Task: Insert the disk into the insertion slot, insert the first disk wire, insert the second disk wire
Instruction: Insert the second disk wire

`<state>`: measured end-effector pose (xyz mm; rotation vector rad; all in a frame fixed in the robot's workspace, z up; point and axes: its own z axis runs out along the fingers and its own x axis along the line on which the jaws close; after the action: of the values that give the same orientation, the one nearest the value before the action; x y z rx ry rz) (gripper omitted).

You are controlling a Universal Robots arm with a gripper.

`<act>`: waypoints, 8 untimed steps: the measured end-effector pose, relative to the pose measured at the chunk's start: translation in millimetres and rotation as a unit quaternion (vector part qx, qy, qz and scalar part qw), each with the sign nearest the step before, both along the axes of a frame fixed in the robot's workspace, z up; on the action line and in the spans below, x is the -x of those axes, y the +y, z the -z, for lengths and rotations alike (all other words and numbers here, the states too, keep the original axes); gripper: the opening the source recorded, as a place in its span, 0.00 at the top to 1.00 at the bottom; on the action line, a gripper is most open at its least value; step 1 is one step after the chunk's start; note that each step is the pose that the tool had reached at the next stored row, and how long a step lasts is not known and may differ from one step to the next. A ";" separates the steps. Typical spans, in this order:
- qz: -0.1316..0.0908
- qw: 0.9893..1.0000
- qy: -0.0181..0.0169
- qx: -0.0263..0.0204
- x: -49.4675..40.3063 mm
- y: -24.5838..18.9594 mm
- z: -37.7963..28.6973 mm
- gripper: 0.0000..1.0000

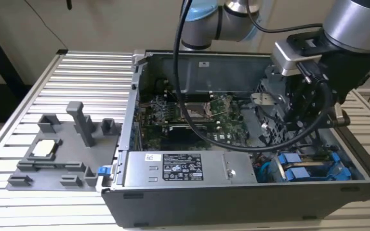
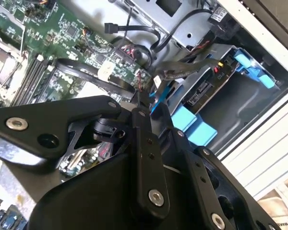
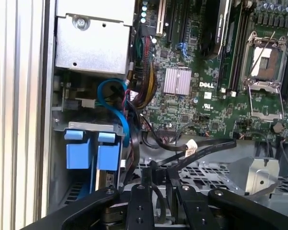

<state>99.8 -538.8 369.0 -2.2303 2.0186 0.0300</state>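
My gripper (image 3: pixel 158 168) hangs inside the open computer case, above the grey drive cage at the exterior view's right. Its fingers (image 2: pixel 140 103) stand close together on a flat black wire (image 3: pixel 206 146) that runs off across the metal bracket. The disk (image 2: pixel 201 90) lies in the insertion slot (image 2: pixel 240 103) of the cage, its blue carrier (image 2: pixel 252 67) along the edge. Two blue tabs (image 3: pixel 79 153) sit side by side at the cage's front, also seen as blue tabs (image 1: pixel 294 166) in the exterior view. A second black wire with a white label (image 3: pixel 189 143) lies loose beside the fingers.
The motherboard (image 1: pixel 198 115) fills the case's middle, and the power supply (image 1: pixel 185 168) lies along its front wall. A thick black cable (image 1: pixel 236 139) from the arm loops over the board. A grey fixture (image 1: pixel 63 149) stands on the slatted table at the exterior view's left.
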 end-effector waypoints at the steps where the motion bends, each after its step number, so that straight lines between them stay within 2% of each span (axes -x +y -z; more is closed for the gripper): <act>1: 0.000 1.000 -0.002 0.001 2.2 0.4 0.2 0.73; 3: 0.000 1.000 -0.009 0.007 6.3 0.9 0.4 0.73; 6: 0.000 1.000 -0.023 0.011 11.7 3.0 1.7 0.73; 8: 0.000 0.999 -0.031 0.013 16.4 3.9 2.6 0.73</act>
<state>83.4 -534.9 366.4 -2.2179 1.9986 -0.0642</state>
